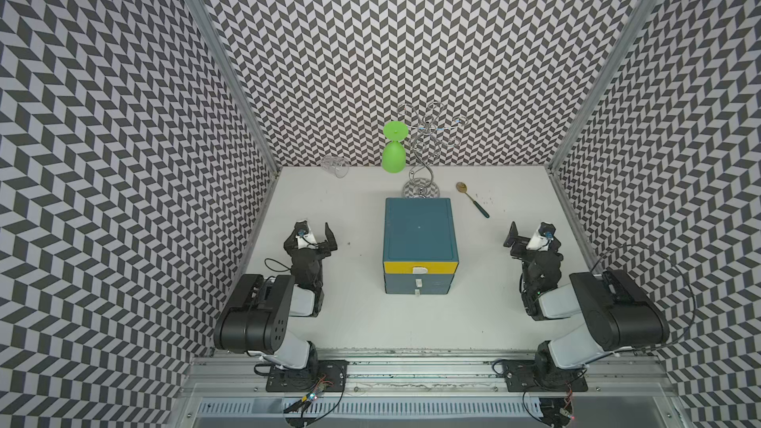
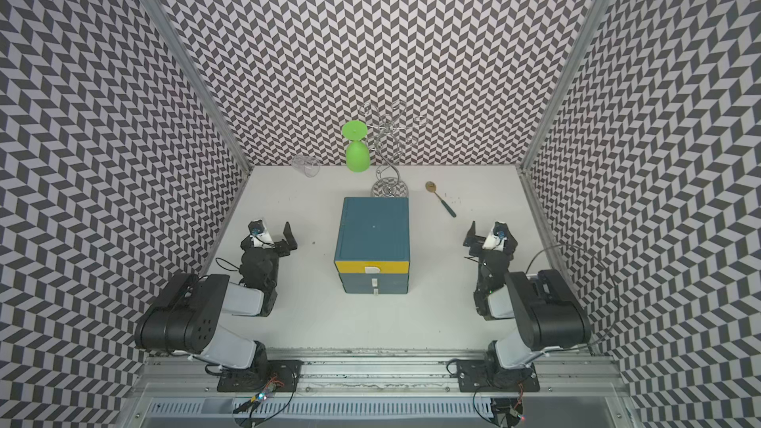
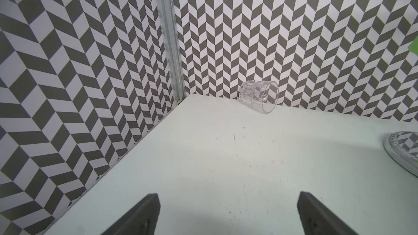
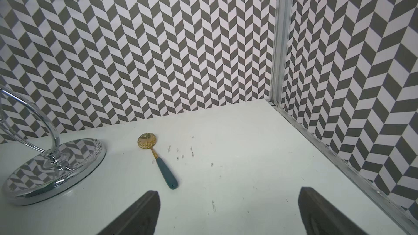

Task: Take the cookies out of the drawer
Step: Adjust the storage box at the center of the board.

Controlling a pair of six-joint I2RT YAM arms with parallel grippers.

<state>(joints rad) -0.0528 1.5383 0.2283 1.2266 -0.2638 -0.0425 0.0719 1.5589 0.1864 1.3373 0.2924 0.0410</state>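
- Arms sit folded low on the white table (image 1: 358, 323), one at lower left and one at lower right in both top views. Their elbows point back toward the rail at the bottom edge and their wrists tip forward.
- Your left gripper (image 3: 228, 196) has its two dark fingers spread wide over bare tabletop, with nothing between them.
- Your right gripper (image 4: 228, 192) is spread just as wide and is just as empty.
- Both are well apart from the drawer chest (image 1: 419, 232), a teal box with a flat matte top at frame centre.
- Its front shows a yellow drawer (image 1: 420, 267) above two grey-teal drawers (image 1: 418, 286), each with a small white pull. All three look pushed in.
- You cannot see the cookies; no view looks inside a drawer.
- Behind the chest stands a chrome stand (image 4: 56, 170) of scrolled wire on a mirror-bright round base.
- A bright green goblet (image 1: 394, 150) sits at the stand's left arm, foot up and bowl down.
- A clear faceted tumbler (image 3: 259, 96) lies on its side against the back wall.
- Right of the stand, a spoon (image 4: 157, 160) with a gold bowl and a glossy teal handle lies flat.
- Grey-and-white chevron paper covers the walls.
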